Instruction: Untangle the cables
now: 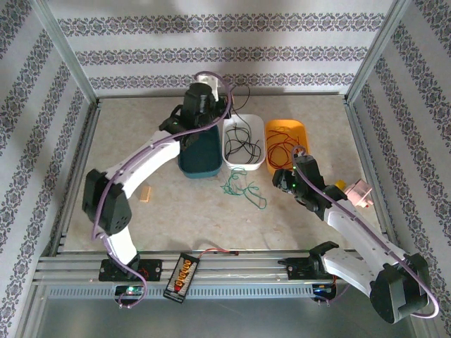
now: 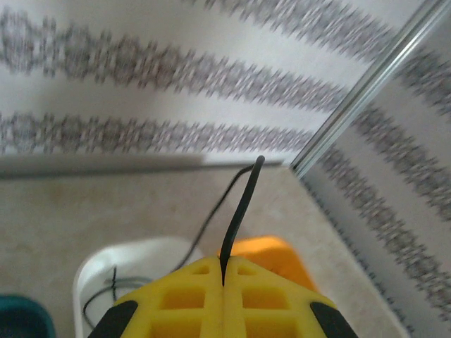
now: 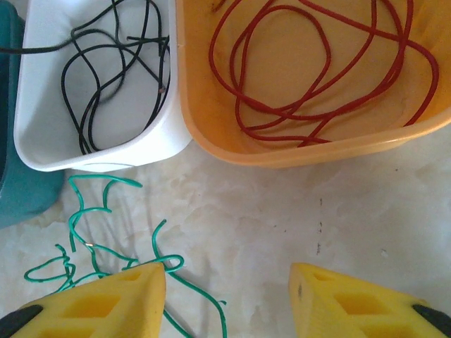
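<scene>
Left claw (image 2: 223,278) is clamped on the black cable (image 2: 236,218), holding it above the white tray (image 2: 91,264); right claw (image 3: 227,296) stands apart, low over the surface (image 3: 282,225) beside the loose green cable (image 3: 106,208). Already the red cable (image 3: 282,113) lies in the orange tray (image 3: 296,151). Sorting looks nearly done: next, I judge, black drops into its tray and green needs a low pinch.

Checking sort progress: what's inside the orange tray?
Red cables loop over the floor of the orange tray; no green or black seen in it. From above, the right arm covers the tray's near corner; the right wrist view shows that end but cuts off the far one.
</scene>
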You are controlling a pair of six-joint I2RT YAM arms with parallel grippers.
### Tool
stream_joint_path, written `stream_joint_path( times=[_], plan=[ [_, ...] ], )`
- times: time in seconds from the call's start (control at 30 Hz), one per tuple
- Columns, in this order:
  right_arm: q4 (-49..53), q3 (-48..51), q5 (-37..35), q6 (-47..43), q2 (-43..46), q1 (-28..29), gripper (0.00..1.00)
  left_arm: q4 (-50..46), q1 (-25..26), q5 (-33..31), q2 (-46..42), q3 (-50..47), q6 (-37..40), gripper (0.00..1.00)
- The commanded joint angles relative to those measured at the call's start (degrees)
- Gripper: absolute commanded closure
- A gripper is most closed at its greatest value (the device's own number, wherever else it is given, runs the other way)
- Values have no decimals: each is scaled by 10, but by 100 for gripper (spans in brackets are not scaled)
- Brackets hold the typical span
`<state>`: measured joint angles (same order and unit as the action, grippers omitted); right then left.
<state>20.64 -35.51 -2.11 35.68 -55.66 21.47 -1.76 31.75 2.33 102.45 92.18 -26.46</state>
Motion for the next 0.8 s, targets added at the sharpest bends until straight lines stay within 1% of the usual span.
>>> stream_joint_path(
  times=[0.0,0.1,0.27,0.47,0.67,0.77],
  plan=[
    [18,1,8,-11,10,-5,51,-33,2,18,36,-7,-35,100],
    [18,1,12,-15,3,-5,51,-52,10,33,77,-7,-48,100],
    [15,-2,11,-12,-9,-4,51,-96,18,6,119,6,-59,100],
    [16,-2,14,-16,-13,-5,51,-134,17,-6,169,46,-50,100],
    [22,-3,18,-15,-9,-5,50,-196,14,-32,240,140,-43,100],
    [27,-5,16,-16,-6,-5,51,-259,12,-67,288,214,-40,100]
  ],
)
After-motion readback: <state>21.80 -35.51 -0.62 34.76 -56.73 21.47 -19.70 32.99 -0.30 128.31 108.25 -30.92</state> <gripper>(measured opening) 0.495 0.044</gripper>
